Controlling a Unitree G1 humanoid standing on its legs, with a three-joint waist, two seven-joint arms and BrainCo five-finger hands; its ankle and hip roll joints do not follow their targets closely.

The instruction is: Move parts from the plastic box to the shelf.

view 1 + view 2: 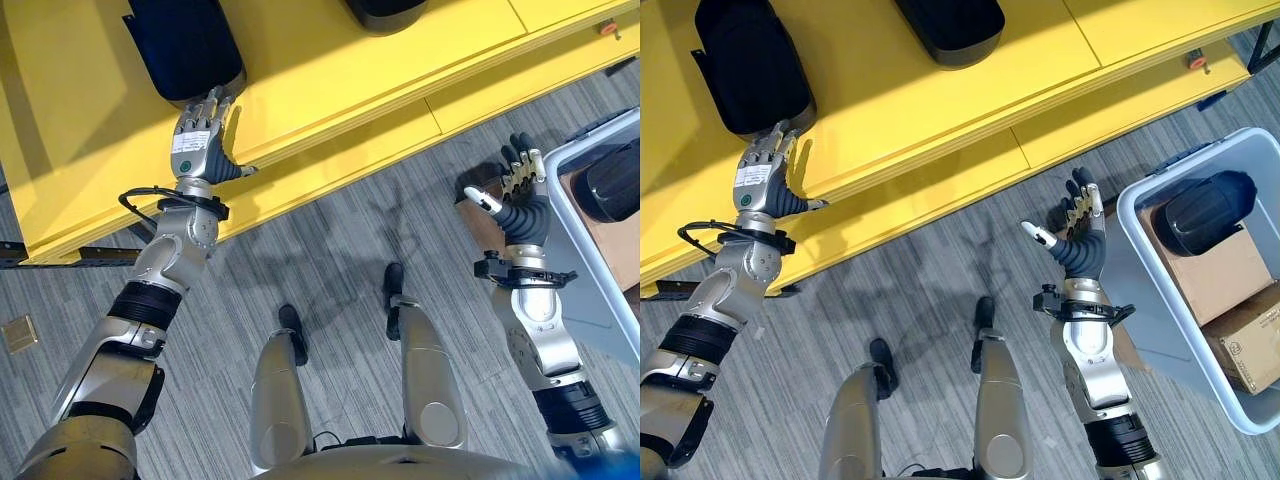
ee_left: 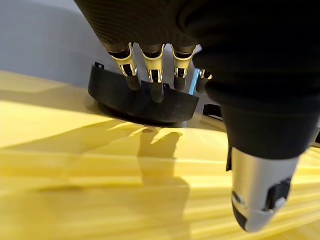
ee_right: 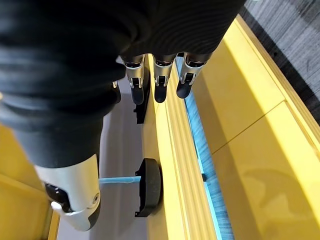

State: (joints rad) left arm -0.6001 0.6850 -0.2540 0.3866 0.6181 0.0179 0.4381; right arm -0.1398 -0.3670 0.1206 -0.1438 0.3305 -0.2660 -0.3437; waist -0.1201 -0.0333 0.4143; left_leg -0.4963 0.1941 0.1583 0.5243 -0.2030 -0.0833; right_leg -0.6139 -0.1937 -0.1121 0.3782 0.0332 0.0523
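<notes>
Progress: two black parts are sitting on the yellow shelf, upper left. Left hand is touching the first with straight fingers. Right hand is hovering empty, fingers spread, beside the plastic box at right. One part is waiting on cardboard boxes; path clear.

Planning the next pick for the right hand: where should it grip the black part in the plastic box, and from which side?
Judging by its pose, grip the black part across its narrower width, from above: it lies exposed atop a cardboard box, the plastic box walling its sides.
</notes>
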